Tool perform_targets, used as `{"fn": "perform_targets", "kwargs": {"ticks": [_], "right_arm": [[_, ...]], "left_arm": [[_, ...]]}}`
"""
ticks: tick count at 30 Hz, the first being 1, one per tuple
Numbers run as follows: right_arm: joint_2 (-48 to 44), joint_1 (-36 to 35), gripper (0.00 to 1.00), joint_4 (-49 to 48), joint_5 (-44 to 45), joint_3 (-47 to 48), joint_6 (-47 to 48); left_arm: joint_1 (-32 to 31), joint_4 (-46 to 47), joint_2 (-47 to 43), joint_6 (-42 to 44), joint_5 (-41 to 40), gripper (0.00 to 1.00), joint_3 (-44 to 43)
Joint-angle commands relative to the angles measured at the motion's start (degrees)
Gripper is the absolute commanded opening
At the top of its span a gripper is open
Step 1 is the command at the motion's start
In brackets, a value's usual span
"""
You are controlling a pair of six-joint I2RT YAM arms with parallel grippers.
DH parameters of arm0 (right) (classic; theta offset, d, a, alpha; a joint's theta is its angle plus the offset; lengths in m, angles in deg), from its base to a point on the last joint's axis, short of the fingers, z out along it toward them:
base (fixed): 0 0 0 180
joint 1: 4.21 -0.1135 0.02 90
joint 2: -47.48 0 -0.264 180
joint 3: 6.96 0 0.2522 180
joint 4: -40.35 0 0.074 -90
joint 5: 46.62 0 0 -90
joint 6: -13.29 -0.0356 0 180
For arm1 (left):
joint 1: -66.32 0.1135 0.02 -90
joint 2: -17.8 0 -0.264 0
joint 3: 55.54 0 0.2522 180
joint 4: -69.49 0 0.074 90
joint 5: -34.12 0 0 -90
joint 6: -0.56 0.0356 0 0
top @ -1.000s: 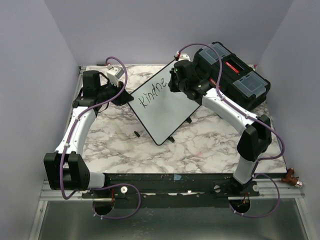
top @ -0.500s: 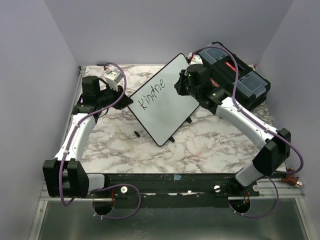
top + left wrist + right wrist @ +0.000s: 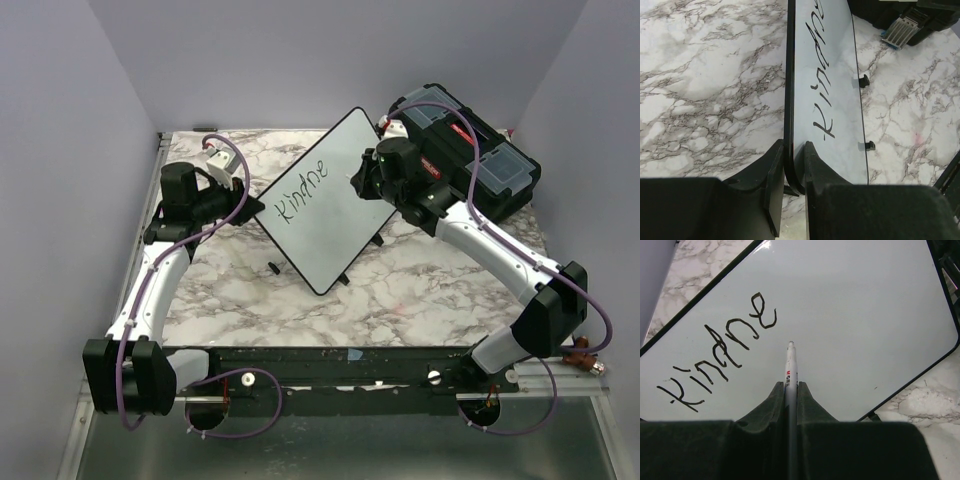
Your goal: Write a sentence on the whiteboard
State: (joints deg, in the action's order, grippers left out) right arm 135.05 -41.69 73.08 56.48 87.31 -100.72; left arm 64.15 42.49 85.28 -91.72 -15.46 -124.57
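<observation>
The whiteboard (image 3: 335, 215) stands tilted at the table's middle. Black lettering reading "Kindne" (image 3: 302, 188) slants across its upper left. My left gripper (image 3: 248, 203) is shut on the board's left edge; in the left wrist view its fingers (image 3: 775, 165) pinch the black frame of the whiteboard (image 3: 827, 75). My right gripper (image 3: 366, 178) is shut on a white marker (image 3: 790, 365). The marker's tip points at the whiteboard (image 3: 855, 315) just right of and below the last "e" of the lettering (image 3: 725, 347). I cannot tell if the tip touches.
A black plastic toolbox (image 3: 468, 150) with clear lid compartments sits at the back right, just behind my right wrist. A small loose black piece (image 3: 272, 268) lies on the marble table (image 3: 420, 290) near the board's lower edge. Grey walls close in the sides.
My right gripper has drawn back to the right off the board's top corner, which now shows. My left arm shifted slightly left. The lettering is unchanged.
</observation>
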Motion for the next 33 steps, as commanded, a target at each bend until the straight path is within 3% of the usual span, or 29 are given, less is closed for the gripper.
{"fn": "perform_targets", "kwargs": {"ticks": [1,24,33], "right_arm": [[-2.0,0.3,0.01,-1.2,-1.1,-0.8,-0.6],[5.6,3.0,0.01,-3.4,-5.8,7.5,-0.8],[7.0,3.9,0.01,-4.2,-7.1,7.3,-1.5]], "left_arm": [[-0.2,1.1,-1.1,3.7,-2.9,0.0,0.5],[-0.2,1.1,4.2,3.9,0.8,0.28,-1.0],[-0.2,2.4,3.4,4.2,-0.5,0.28,0.4]]}}
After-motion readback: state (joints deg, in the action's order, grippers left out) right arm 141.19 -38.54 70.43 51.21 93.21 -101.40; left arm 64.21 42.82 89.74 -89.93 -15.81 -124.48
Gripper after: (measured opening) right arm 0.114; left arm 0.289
